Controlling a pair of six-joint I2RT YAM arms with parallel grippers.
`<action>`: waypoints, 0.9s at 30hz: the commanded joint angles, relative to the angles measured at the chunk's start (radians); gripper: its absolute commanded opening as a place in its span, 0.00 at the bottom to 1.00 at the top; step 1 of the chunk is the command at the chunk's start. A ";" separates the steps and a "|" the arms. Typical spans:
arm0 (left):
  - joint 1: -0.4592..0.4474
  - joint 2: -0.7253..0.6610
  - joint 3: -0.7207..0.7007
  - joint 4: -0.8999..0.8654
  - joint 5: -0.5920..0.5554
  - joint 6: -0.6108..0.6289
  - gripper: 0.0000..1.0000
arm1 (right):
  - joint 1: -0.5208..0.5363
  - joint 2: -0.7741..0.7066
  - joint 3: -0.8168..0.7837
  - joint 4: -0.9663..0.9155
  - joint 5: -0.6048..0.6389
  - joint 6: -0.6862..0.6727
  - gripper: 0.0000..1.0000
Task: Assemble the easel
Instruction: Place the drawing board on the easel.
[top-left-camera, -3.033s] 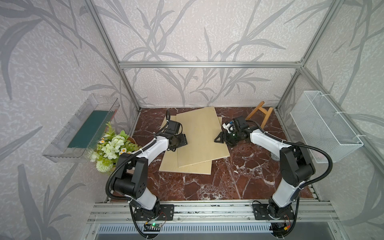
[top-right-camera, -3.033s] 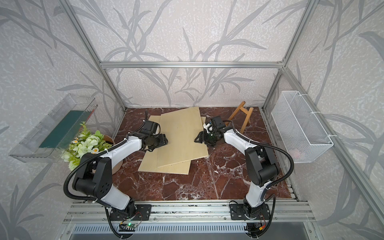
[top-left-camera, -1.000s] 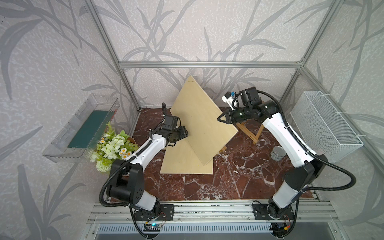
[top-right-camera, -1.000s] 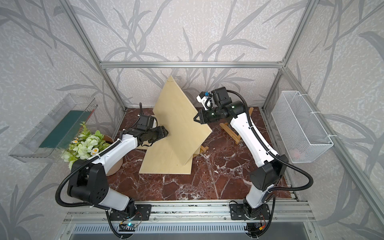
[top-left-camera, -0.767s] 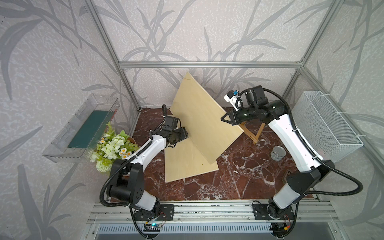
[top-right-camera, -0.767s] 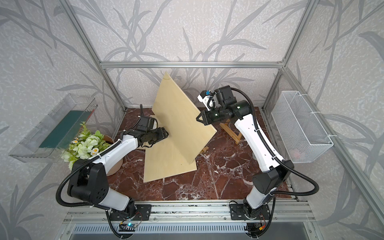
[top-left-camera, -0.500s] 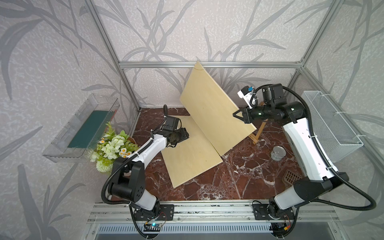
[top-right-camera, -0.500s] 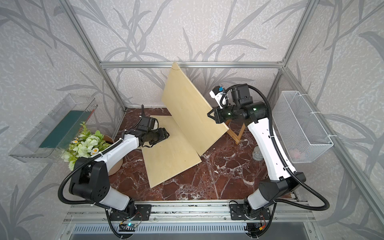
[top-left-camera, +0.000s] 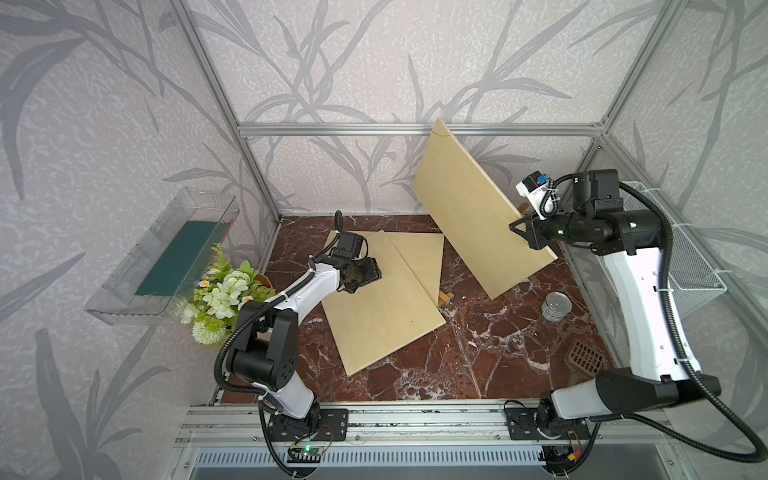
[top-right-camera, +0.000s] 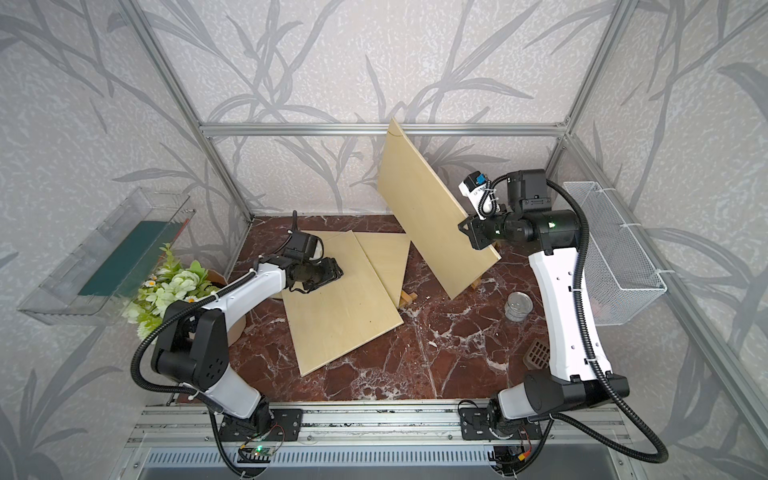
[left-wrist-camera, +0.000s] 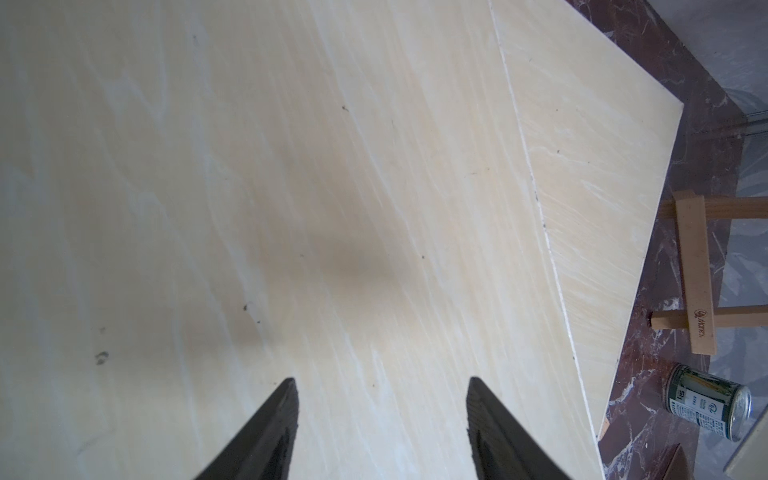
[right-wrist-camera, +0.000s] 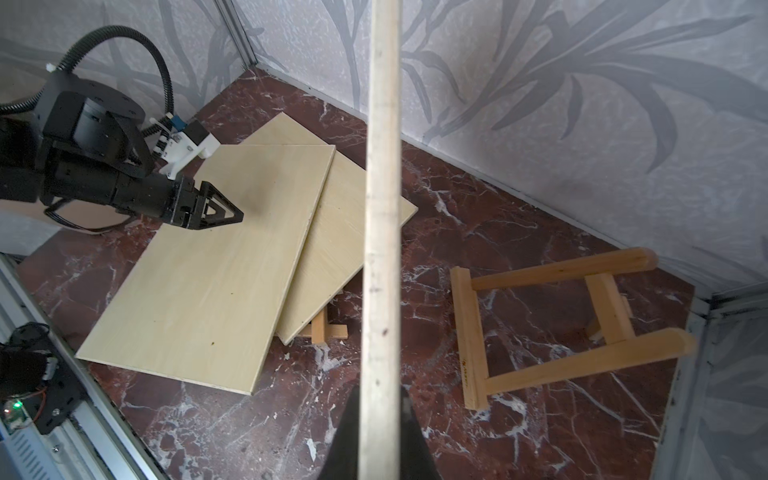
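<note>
Right end effector (top-left-camera: 520, 229) was clamped on the edge of 1 board (top-left-camera: 478, 208), held tilted above the desk (top-left-camera: 478, 357). Our left end effector (top-left-camera: 374, 274) hovered, jaws parted and empty, over 2 flat boards (top-left-camera: 382, 316). We judged little done: the easel frame (right-wrist-camera: 561, 324) stood upright, bearing nothing.

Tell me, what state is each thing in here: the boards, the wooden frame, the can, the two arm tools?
right tool: shut on the raised board.
raised board: held up, steeply tilted.
left tool: open, empty, over the top flat board.
top flat board: lying flat, overlapping the lower board.
lower board: flat, partly covered.
easel frame: standing on the floor.
can: upright, standing alone.
</note>
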 joint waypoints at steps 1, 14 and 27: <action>-0.008 0.010 0.031 -0.029 -0.003 0.001 0.66 | -0.028 -0.062 0.106 0.124 -0.057 -0.137 0.00; -0.026 0.031 0.033 -0.043 -0.019 -0.008 0.65 | -0.058 0.142 0.377 -0.079 0.134 -0.287 0.00; -0.025 0.026 0.038 -0.047 -0.030 -0.010 0.65 | -0.186 0.231 0.401 -0.130 0.083 -0.328 0.00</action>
